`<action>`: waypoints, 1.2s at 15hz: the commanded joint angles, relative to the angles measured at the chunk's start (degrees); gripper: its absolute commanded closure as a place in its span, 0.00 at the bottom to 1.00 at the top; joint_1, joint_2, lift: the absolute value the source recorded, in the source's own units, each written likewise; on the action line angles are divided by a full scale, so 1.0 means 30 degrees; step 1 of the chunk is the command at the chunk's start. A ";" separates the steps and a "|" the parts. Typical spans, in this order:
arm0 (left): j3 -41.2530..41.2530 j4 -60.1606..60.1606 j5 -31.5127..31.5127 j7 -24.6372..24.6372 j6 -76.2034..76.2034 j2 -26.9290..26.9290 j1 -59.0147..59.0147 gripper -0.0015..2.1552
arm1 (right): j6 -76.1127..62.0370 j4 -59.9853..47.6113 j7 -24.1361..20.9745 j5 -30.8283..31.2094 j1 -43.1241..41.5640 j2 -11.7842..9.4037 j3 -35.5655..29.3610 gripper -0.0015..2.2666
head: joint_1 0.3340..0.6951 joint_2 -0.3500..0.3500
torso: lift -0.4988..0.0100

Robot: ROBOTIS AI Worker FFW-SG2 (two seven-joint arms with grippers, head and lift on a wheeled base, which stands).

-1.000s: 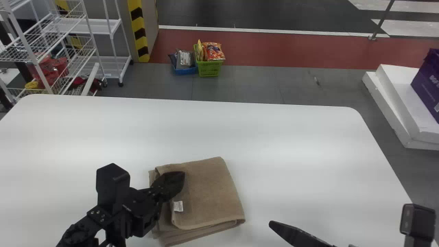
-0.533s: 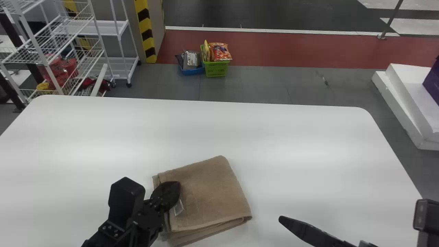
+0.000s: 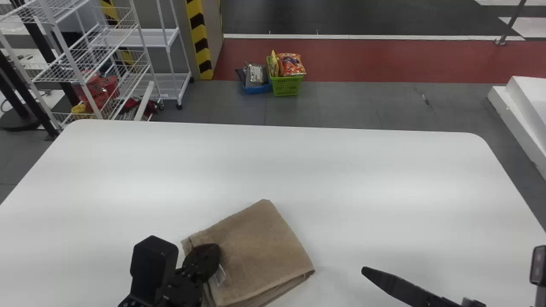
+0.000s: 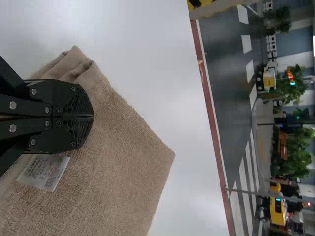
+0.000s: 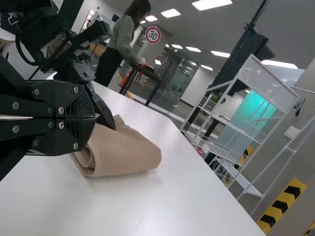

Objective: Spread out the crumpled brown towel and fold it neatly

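While brown towel (image 3: 260,251) slid leftward and turned under narrow left tool (image 3: 212,254), right tool (image 3: 370,274), also narrow, sits apart.

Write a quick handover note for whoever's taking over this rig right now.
Left gripper: jaws shut, at the folded brown towel beside its white tag; I can't tell whether it presses down.
Right gripper: jaws shut, off to the towel's right, apart from it.
Towel: lying on the white table, left of the robot's middle.
Done: spread and folded into a layered packet.
Left: probably just lining up the uneven layer edges, then clearing the left arm.
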 commanded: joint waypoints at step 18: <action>0.2362 0.0193 0.2047 -0.0734 -0.0492 0.0305 -0.1566 0.99 | -0.0993 0.2677 -0.1492 0.3523 -0.1427 0.0017 0.4439 0.84 | 1.00 0.77 | 0.73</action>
